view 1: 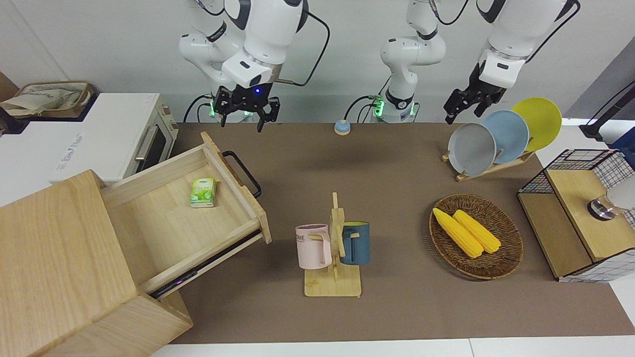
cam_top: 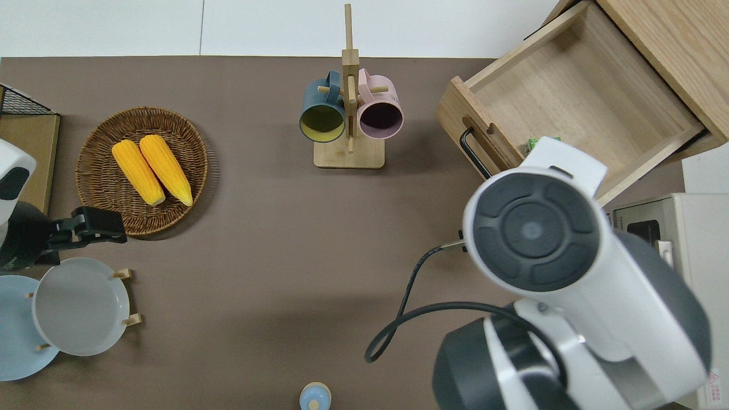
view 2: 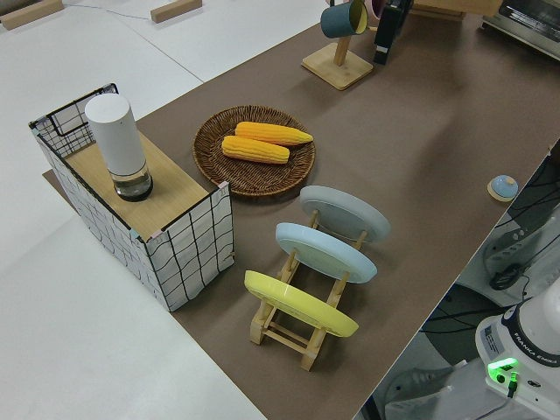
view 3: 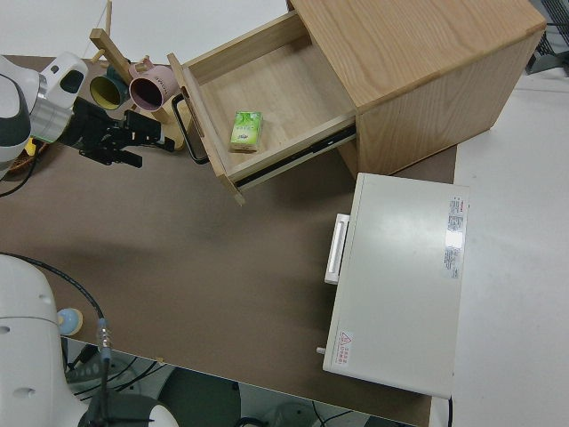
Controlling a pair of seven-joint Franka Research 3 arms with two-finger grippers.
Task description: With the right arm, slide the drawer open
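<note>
The drawer [view 1: 163, 223] of the pale wooden cabinet [view 1: 59, 258] stands pulled well out, at an angle, with its black bar handle [view 1: 243, 171] free. In the overhead view the drawer [cam_top: 575, 97] lies toward the right arm's end of the table. A green packet [view 1: 203, 192] lies inside it. My right gripper [view 1: 246, 115], blue light on, hangs open and empty in the air. In the right side view this gripper [view 3: 142, 138] is just beside the handle [view 3: 187, 133] and apart from it. From overhead the arm's own body hides it. The left arm is parked, its gripper [view 1: 464, 106] open.
A white toaster oven [view 1: 99, 139] stands beside the cabinet, nearer to the robots. A mug stand [view 1: 332, 248] with two mugs is mid-table, with a corn basket [view 1: 475, 235], plate rack [view 1: 496, 139] and wire-mesh rack [view 1: 575, 213] toward the left arm's end. A small blue knob [view 1: 342, 127] sits near the robots.
</note>
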